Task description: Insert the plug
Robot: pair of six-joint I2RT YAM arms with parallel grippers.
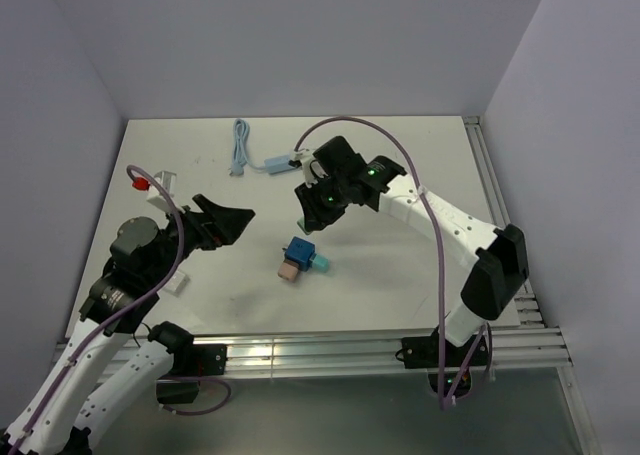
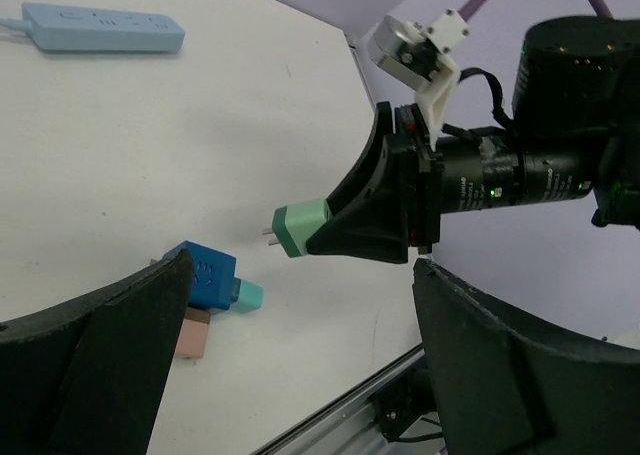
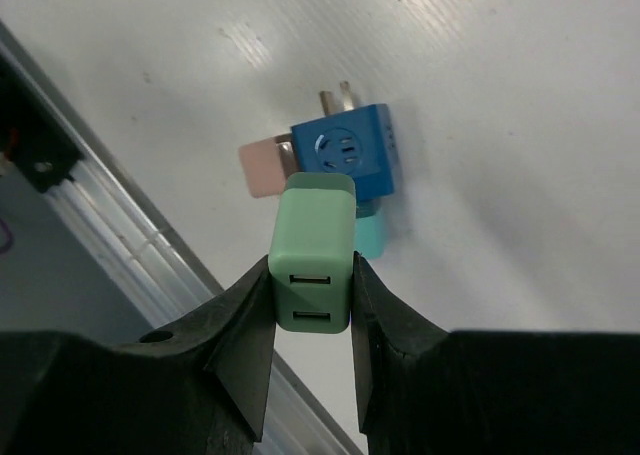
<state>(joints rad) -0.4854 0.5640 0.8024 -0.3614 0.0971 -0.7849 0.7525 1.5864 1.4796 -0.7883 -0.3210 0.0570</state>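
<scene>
Top view: left tool [image 1: 228, 220] spread wide by the table's [image 1: 420, 275] left edge; right tool [image 1: 304, 219] mid-table, above a blue socket cube [image 1: 298, 250].
Left wrist: right tool clamps the green plug [image 2: 298, 227], pins bare, off the table.
Right wrist: plug pinched between both fingers [image 3: 250, 335], cube below it.

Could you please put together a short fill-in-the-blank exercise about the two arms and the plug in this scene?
1. The right end effector is shut on a ___ plug.
2. The left end effector stands ___ and holds nothing.
3. The plug's rear face shows ___ USB ports.
4. The cube adapter lying on the table is dark ___.
Missing words: green; open; two; blue.
</scene>
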